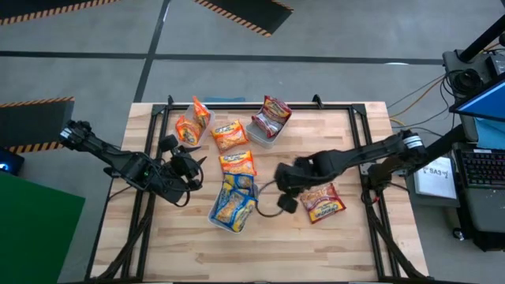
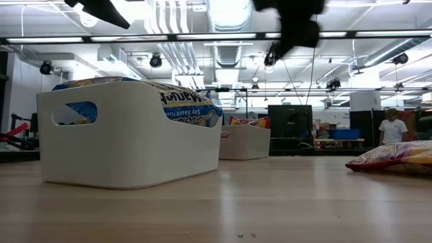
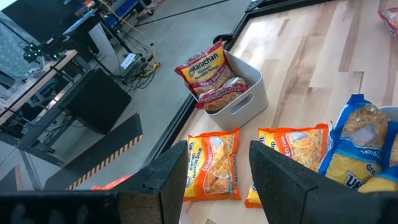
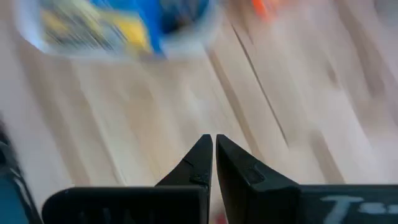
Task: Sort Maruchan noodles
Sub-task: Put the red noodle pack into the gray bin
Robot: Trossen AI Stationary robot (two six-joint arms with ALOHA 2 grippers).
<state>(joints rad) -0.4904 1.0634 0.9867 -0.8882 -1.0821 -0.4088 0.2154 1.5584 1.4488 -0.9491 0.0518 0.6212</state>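
Note:
Two orange Maruchan noodle packets (image 1: 230,136) (image 1: 237,163) lie flat mid-table. Blue-and-yellow packets fill a white tray (image 1: 215,213) near the front. Dark red packets stand in a second white tray (image 3: 252,93) at the far side. One dark red packet (image 1: 323,201) lies flat on the wood at the right. More orange packets (image 1: 193,122) stand at the far left. My left gripper (image 1: 189,163) hovers open left of the orange packets, with nothing between its fingers (image 3: 219,150). My right gripper (image 1: 282,189) is shut and empty (image 4: 213,138), above the table between the near tray and the loose dark red packet.
The wooden table has a black frame along its edges (image 1: 359,110). Bare wood lies along the near edge (image 1: 260,252). In the low view the near tray (image 2: 128,138) stands large at the left, the loose packet (image 2: 398,158) at the right, and a person (image 2: 391,128) stands far behind.

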